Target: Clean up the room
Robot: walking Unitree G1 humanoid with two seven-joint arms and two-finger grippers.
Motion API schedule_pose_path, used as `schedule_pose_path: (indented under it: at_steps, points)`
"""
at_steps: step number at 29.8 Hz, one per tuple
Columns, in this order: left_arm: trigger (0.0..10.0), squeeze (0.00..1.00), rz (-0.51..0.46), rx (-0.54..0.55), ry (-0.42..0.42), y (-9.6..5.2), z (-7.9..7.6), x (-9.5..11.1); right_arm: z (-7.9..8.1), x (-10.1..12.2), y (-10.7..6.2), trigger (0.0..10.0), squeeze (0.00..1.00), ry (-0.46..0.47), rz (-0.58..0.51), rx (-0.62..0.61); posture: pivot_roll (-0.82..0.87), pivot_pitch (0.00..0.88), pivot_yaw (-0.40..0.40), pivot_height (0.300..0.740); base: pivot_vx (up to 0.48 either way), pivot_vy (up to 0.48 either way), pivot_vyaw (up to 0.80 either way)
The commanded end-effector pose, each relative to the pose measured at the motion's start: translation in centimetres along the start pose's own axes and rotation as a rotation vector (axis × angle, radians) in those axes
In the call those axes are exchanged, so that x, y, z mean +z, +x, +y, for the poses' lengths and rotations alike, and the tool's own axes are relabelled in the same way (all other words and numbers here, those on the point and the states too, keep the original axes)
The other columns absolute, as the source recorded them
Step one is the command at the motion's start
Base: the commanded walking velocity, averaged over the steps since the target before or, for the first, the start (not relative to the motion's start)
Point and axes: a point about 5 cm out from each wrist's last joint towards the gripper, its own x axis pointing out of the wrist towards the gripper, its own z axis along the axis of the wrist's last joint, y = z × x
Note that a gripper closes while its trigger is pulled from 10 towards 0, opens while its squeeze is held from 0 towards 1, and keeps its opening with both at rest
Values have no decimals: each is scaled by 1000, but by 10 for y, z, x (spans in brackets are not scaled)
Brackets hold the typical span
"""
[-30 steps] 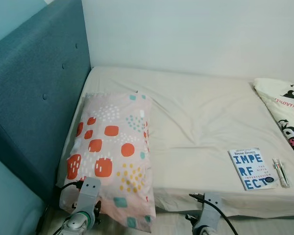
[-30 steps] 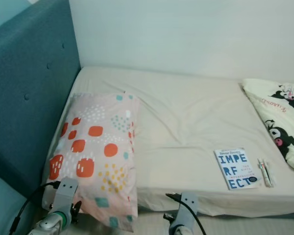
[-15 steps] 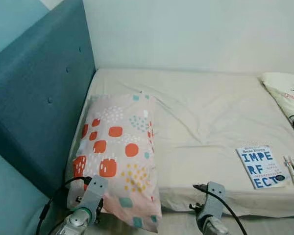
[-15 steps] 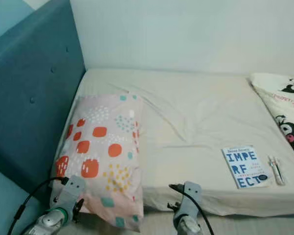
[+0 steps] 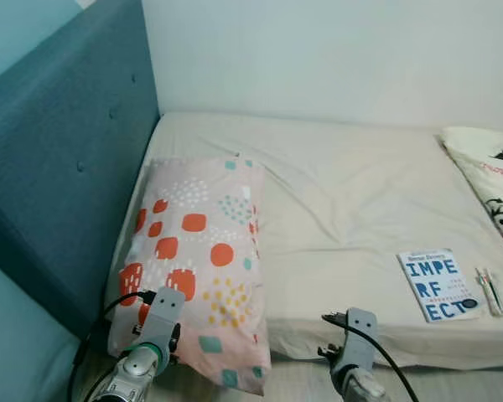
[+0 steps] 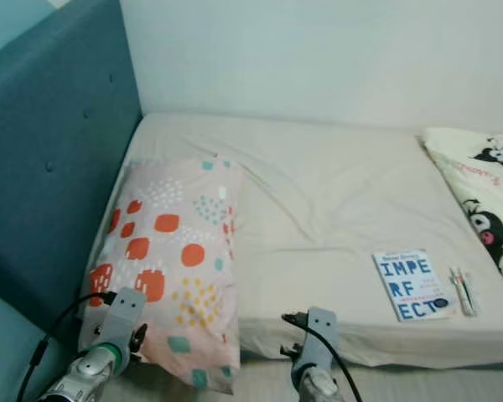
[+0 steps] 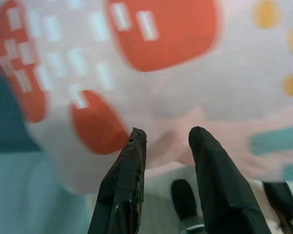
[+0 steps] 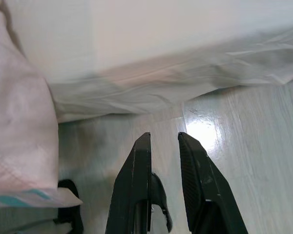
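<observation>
A pink pillow (image 5: 201,251) with red, yellow and teal spots lies on the left of the bed, and its near end hangs over the bed's front edge. My left gripper (image 7: 167,132) is open and empty, just above that overhanging end of the pillow (image 7: 151,73). My left arm (image 5: 147,356) is low at the pillow's near corner. A white and blue book (image 5: 436,285) lies near the front right edge, with pens (image 5: 488,291) beside it. My right gripper (image 8: 163,136) is slightly open and empty, pointing at the floor (image 8: 244,146) by the bed's edge.
The bed's cream sheet (image 5: 344,193) is wrinkled in the middle. A teal padded headboard (image 5: 59,167) runs along the left. A cream blanket with black cartoon figures (image 5: 495,180) lies at the far right. A white wall stands behind the bed.
The whole picture has shifted a little, so the camera moved. Both arms stay low at the bed's front edge. Pillow, book and pens lie as before.
</observation>
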Motion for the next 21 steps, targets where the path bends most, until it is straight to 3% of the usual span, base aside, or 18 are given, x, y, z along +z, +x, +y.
schedule_pose_path:
  at_steps: [1, 2, 4, 7, 12, 21]
  points:
    - [10000, 0, 37, 38, -28, -1, 5, -7, -1, -1, 0, 10000, 0, 38, -4, -16, 36, 6, 16, 740, 0, 0, 0]
    - [10000, 0, 31, 32, -76, 0, 4, -3, 1, 1, 0, 10000, 0, 65, -17, -18, 51, 0, 15, 740, 0, 0, 0]
    - [10000, 0, 29, 27, -86, 0, 3, -2, 1, 1, 0, 10000, 0, 70, -21, -18, 51, 0, 15, 740, 0, 0, 0]
    - [10000, 0, 38, 10, -60, 0, -5, -4, 5, -7, -2, 10000, 0, 51, 2, -12, 51, 0, 13, 740, 0, 0, 0]
    - [10000, 0, 41, 19, -87, -1, -5, -5, 6, -11, -3, 10000, 0, 45, 18, 4, 57, 0, 12, 740, 0, 0, 0]
    - [10000, 0, 65, -16, -50, -3, -9, -12, 7, -14, -4, 10000, 0, 14, 12, 42, 61, 0, 0, 740, 0, 0, 0]
